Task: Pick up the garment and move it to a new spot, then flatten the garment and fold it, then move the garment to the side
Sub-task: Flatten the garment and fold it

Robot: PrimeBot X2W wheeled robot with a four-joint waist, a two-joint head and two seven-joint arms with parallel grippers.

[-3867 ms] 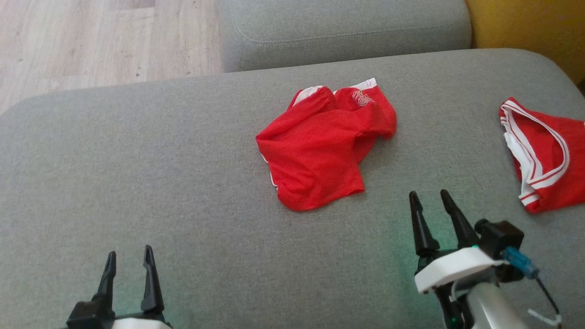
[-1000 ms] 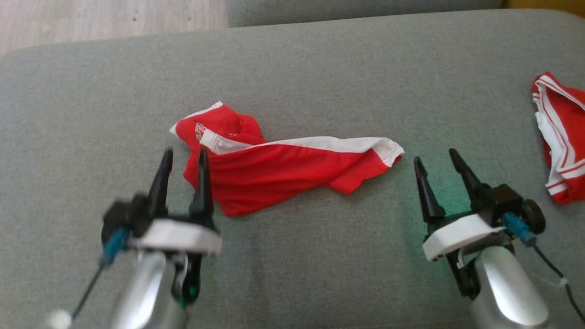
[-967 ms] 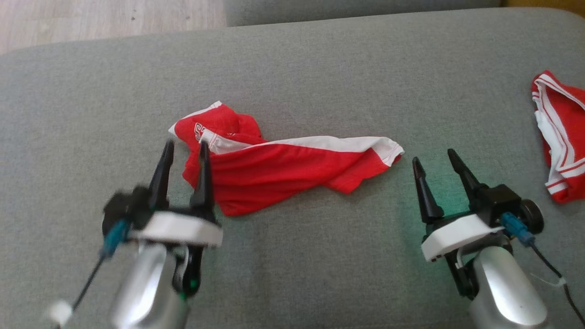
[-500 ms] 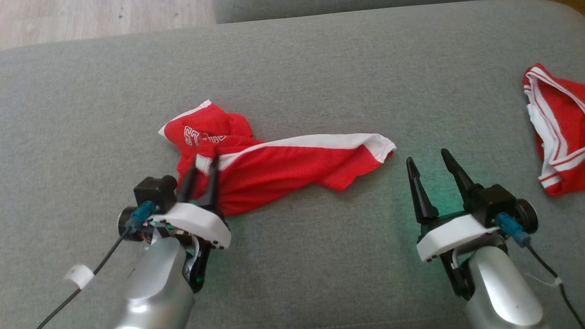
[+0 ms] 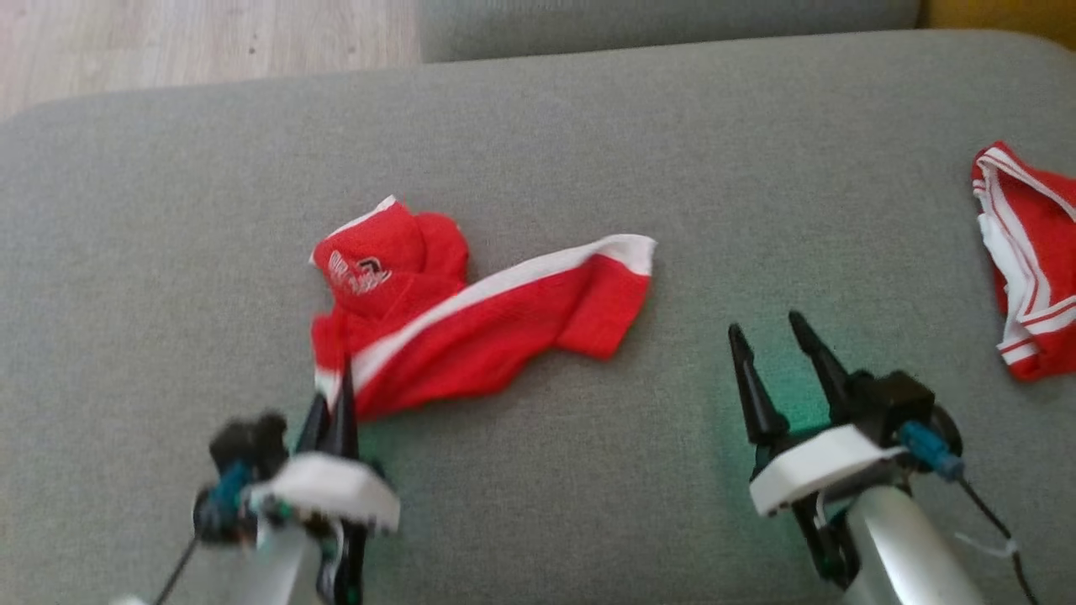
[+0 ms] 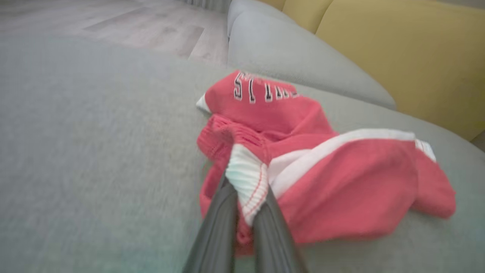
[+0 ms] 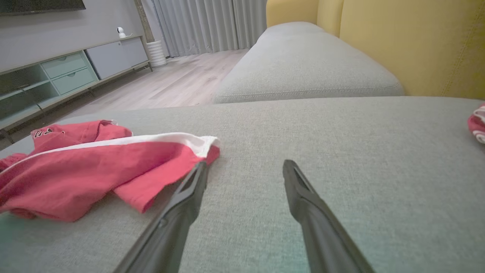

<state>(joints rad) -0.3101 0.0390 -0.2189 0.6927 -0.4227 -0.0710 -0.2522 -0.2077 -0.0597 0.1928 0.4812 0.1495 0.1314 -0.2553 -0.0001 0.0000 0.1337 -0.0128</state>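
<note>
The garment [image 5: 471,323] is red shorts with a white side stripe and a printed logo, lying crumpled on the grey cushion [image 5: 538,160]. My left gripper [image 5: 334,395] is shut on the garment's near left end. In the left wrist view a white ribbed hem [image 6: 246,182] is pinched between the two dark fingers [image 6: 218,227], with the garment [image 6: 341,182] trailing away to the right. My right gripper [image 5: 777,353] stands open to the right of the garment, empty, low over the cushion. In the right wrist view the garment [image 7: 87,167] lies to the left of the spread fingers [image 7: 182,204].
A second red garment [image 5: 1030,260] with white trim lies at the cushion's far right. Another grey cushion [image 5: 664,21] adjoins at the back. A yellow backrest [image 7: 416,41] rises on the right, and wooden floor [image 5: 193,42] lies beyond the far left edge.
My left gripper has closed on the garment's left end and pulled back toward me, dragging the cloth; its right end has slid leftward. The right gripper stays open, barely moved.
</note>
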